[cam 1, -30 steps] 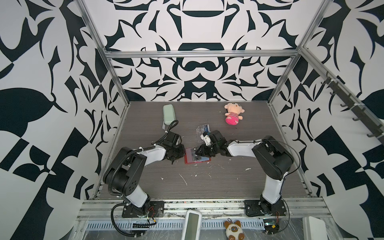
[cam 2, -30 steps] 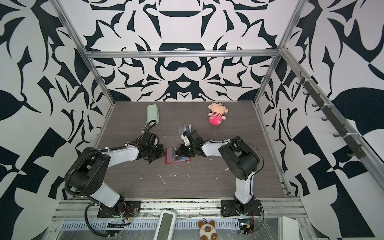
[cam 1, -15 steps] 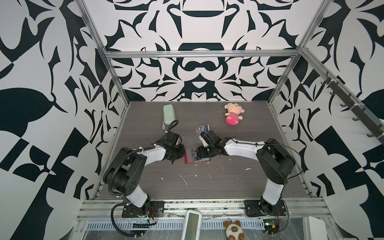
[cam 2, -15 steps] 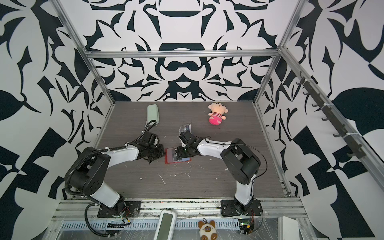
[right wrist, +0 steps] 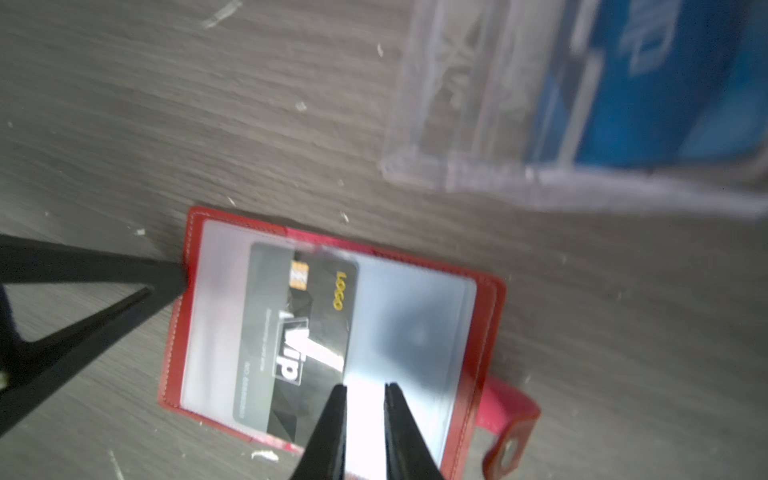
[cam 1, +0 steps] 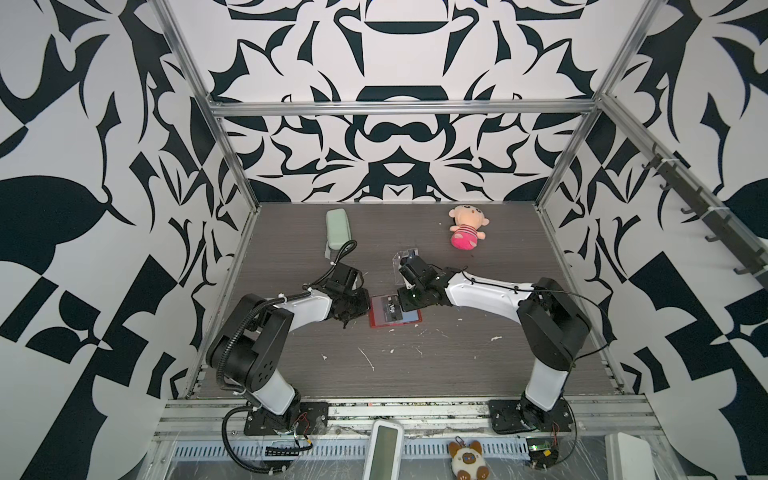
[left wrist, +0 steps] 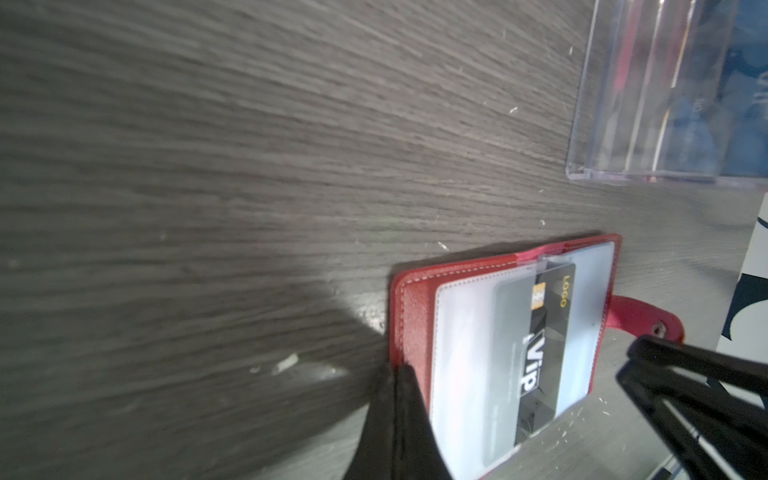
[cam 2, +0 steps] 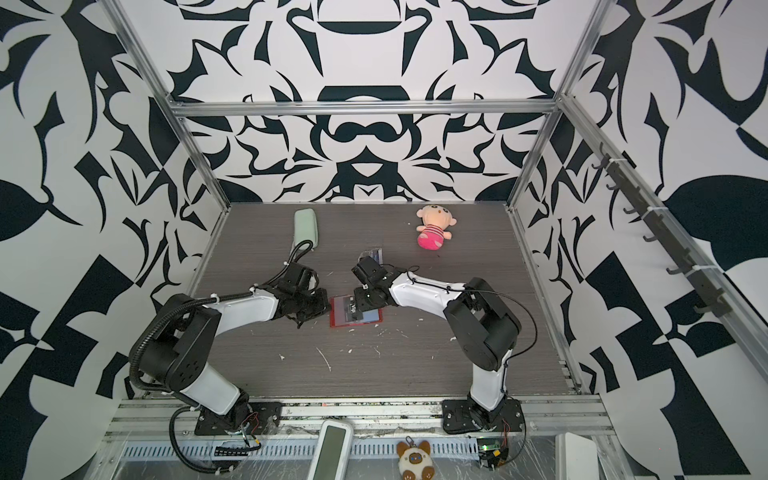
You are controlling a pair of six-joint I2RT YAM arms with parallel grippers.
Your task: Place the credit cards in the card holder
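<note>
The card holder [cam 1: 409, 319], a small red leather-like booklet with clear plastic sleeve pages, lies open and flat near the middle of the grey wood-grain tabletop [cam 1: 457, 374]. 1 dark plastic credit card [right wrist: 299, 332] lettered "Vip" sits partly inside the sleeve of the 9 o'clock page, its other end bare across the fold. The left gripper [right wrist: 180, 278] comes in from 9 o'clock, its fingers closed to a point that touches the cover's edge; whether it pinches the cover I cannot tell. The right gripper [right wrist: 365, 388] reaches in from 2 o'clock with its tips over the 3 o'clock page just beside the card, the fingers a narrow slit apart with nothing between them. The red snap tab [right wrist: 511, 424] juts from the 3 o'clock cover edge. At 12 o'clock of the holder stands a clear acrylic box [cam 1: 405, 254] with a blue credit card [right wrist: 665, 83] inside. A pale green oblong case [cam 1: 338, 228] lies at 11 o'clock and a pink plush doll [cam 1: 465, 228] at 1 o'clock, both well apart from it.
</note>
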